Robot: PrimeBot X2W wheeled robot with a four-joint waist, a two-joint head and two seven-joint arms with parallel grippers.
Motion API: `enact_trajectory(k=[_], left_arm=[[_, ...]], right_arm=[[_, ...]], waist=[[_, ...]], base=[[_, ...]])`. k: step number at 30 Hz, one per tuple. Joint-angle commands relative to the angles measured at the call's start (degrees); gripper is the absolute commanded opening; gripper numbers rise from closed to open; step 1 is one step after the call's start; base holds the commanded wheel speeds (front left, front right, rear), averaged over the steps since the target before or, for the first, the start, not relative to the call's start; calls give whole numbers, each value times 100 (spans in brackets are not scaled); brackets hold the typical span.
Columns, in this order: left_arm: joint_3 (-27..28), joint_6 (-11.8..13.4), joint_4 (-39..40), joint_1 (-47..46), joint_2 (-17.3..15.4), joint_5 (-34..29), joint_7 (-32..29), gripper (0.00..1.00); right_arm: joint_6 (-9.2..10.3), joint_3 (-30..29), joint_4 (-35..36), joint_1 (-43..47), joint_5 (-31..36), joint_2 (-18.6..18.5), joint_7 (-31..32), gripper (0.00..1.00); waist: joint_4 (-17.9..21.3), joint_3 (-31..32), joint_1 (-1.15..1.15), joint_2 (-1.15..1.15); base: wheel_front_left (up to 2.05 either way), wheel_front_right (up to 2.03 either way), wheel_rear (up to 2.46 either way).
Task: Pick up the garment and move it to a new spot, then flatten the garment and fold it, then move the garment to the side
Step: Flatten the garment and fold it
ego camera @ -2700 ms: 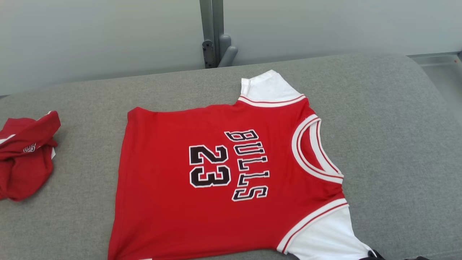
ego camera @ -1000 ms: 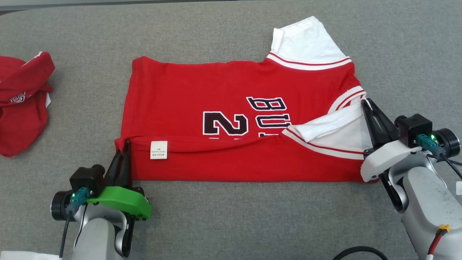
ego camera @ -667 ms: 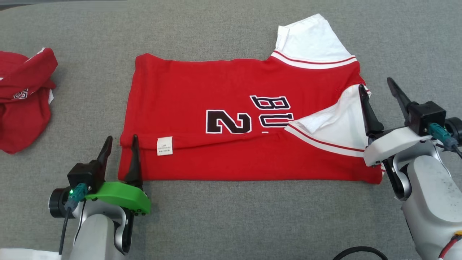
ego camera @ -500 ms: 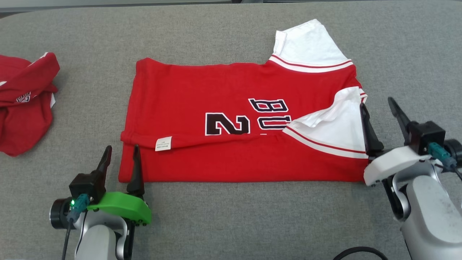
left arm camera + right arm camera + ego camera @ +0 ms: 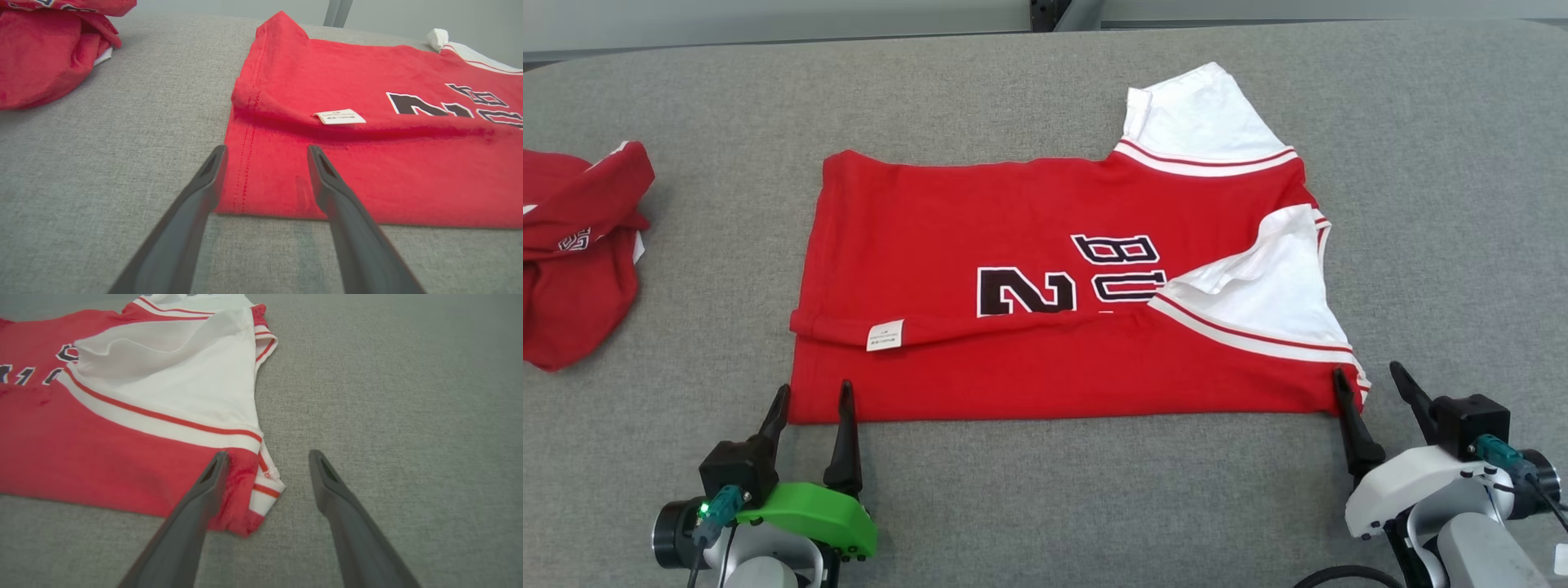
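The garment [image 5: 1029, 269] is a red jersey with white sleeves and black lettering, lying on the grey cushioned surface with its near long edge folded up over the print; a white label [image 5: 885, 335] shows on the fold. My left gripper [image 5: 813, 395] stands open at the near left corner, empty. My right gripper [image 5: 1365, 380] is open at the near right corner, holding nothing. In the left wrist view the garment's corner [image 5: 261, 179] lies between the fingers [image 5: 204, 192]. In the right wrist view the garment's striped corner [image 5: 261, 486] sits just inside the left finger [image 5: 196, 506].
A second crumpled red garment [image 5: 572, 245] lies at the far left of the grey surface [image 5: 1045, 506]. A pale wall and a metal post [image 5: 1045, 12] stand beyond the far edge. Bare grey fabric lies right of the jersey.
Both grippers opened and let go of the folded-over edge, then drew back toward me to the near corners. The jersey's near edge now lies folded over the print. The camera shifted slightly.
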State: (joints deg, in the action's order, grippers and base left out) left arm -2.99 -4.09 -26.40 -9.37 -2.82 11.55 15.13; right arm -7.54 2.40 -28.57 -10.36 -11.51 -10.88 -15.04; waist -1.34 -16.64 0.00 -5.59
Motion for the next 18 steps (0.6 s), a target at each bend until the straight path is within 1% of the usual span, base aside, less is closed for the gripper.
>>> enact_trajectory(k=[1, 9, 10, 11, 12, 18], left_arm=[[-11, 21, 2, 68, -15, 43, 0, 100], [-73, 22, -12, 21, -16, 57, 0, 100], [-82, 23, -5, 12, -16, 60, 0, 100], [-86, 21, -2, 2, -16, 62, 0, 100], [-88, 19, 1, -10, -16, 65, 0, 100], [-23, 21, -31, -95, -16, 77, 0, 100]], right_arm=[[11, 3, -50, 93, -45, 38, -13, 100], [11, 215, -615, -65, -145, 93, 1, 100], [11, 249, -686, -87, -162, 96, 3, 68], [10, 279, -725, -110, -182, 85, 4, 10], [10, 303, -737, -123, -197, 71, 5, 0], [12, 294, -520, -242, -280, -50, 2, 0]], waist=[[-10, 5, 0, 1], [-105, -10, 0, 1], [-117, -14, 0, 1], [-125, -21, 0, 1], [-131, -27, 0, 1], [-111, -72, 0, 1]], base=[[0, 0, 0], [0, 0, 0], [0, 0, 0], [0, 0, 0], [0, 0, 0], [0, 0, 0]])
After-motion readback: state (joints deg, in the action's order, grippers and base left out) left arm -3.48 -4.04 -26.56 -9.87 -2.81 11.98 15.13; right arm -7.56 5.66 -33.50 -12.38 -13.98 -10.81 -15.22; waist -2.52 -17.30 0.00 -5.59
